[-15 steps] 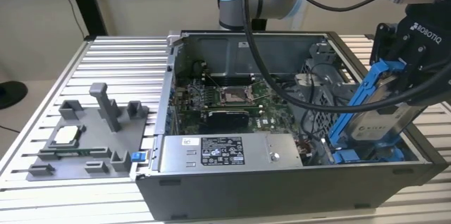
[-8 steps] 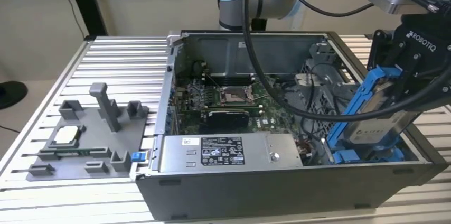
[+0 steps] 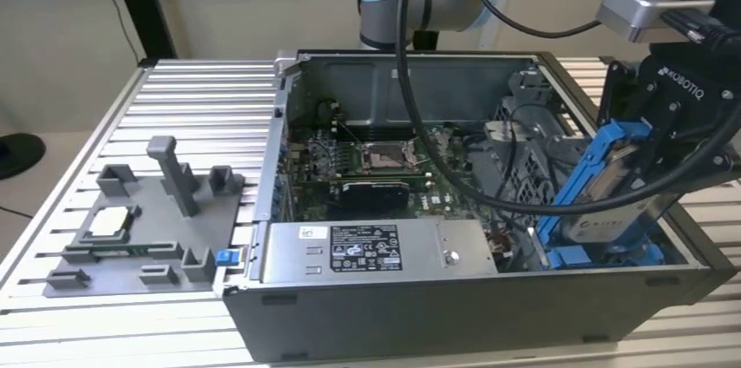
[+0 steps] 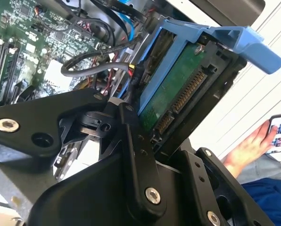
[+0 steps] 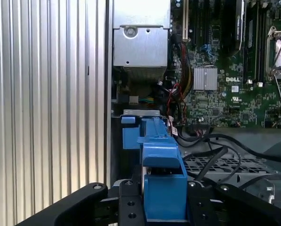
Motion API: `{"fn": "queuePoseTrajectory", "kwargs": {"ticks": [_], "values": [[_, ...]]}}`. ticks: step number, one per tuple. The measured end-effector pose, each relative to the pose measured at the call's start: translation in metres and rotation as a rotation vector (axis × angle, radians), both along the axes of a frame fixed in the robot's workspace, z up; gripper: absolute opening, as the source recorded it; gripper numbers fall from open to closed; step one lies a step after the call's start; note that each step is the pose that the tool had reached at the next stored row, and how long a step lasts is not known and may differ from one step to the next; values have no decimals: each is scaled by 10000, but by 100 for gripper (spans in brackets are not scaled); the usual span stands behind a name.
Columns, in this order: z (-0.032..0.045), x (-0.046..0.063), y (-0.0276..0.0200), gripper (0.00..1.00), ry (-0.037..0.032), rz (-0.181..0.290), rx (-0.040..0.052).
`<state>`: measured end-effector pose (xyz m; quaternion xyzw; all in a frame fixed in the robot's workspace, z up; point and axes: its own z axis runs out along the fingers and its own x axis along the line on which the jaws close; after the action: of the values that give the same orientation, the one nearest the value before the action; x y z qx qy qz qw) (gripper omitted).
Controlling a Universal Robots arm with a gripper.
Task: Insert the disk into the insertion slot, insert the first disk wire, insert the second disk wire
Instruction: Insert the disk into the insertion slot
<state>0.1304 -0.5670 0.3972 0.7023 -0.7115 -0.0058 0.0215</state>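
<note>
The gripper (image 3: pixel 654 168) hung at the right of the exterior view, over the open computer case (image 3: pixel 463 307). Its jaws were drawn in against the two sides of the disk (image 3: pixel 602 225), pinching it by the blue carrier. The disk stood steeply tilted, its upper end leaning toward the frame's right and its lower end down at the insertion slot (image 3: pixel 575 257) in the lower right corner of the case (whether it touched the blue rails there I could not tell).

In the second wrist view the disk (image 4: pixel 173 94) showed its green circuit side and connector row between the black fingers (image 4: pixel 136 155). A person's hand (image 4: pixel 246 150) with a phone lay beyond.

In the first wrist view the gripper (image 5: pixel 164 209) clamped the carrier of the disk (image 5: pixel 161 188).

A grey metal box (image 3: pixel 370 251) with a sticker sat at lower centre, the motherboard (image 3: pixel 370 160) behind it, and a grey fixture (image 3: pixel 139 229) stood at lower left on the ribbed table (image 3: pixel 186 99).
</note>
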Motion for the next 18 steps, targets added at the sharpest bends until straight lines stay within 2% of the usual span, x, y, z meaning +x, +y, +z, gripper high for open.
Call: {"fn": "queuePoseTrajectory", "kwargs": {"ticks": [18], "values": [[-205, 0, 0, 0, 0, 0, 0]]}}
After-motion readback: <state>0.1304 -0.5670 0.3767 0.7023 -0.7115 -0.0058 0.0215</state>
